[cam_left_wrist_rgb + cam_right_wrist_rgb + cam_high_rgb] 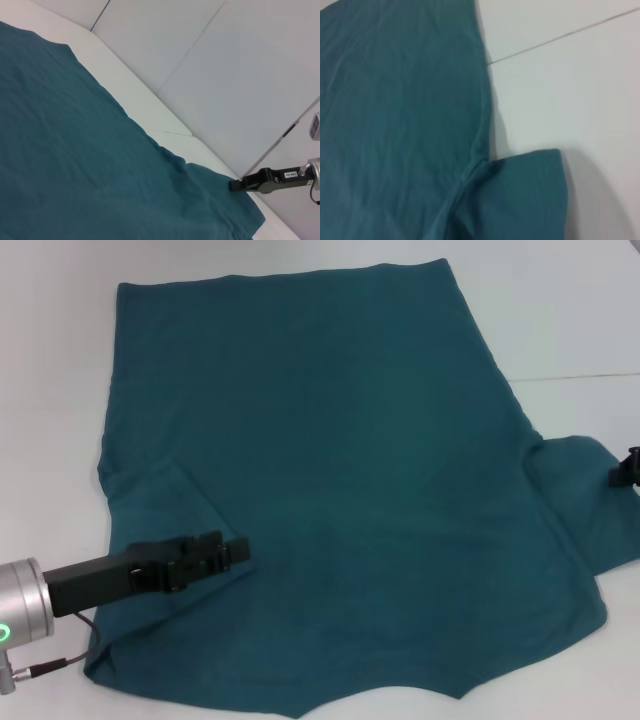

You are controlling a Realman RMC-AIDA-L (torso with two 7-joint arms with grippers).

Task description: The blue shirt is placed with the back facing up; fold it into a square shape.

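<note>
Lying flat on the white table (560, 310), the large teal-blue cloth shirt (340, 470), left sleeve folded in.
Left gripper (238, 552) over the folded sleeve at 8 o'clock, right gripper (622, 472) at 3 o'clock; grips can't be told.

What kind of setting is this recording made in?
Probably a lab or test bench: a bare white table with only the blue shirt spread on it, plain pale walls behind, nothing homely.

The shirt (340, 470) lay flat on the table (570, 310). The left gripper (235, 550) hung over its folded-in left sleeve; the right gripper (625, 470) sat at the right sleeve's edge.
</note>
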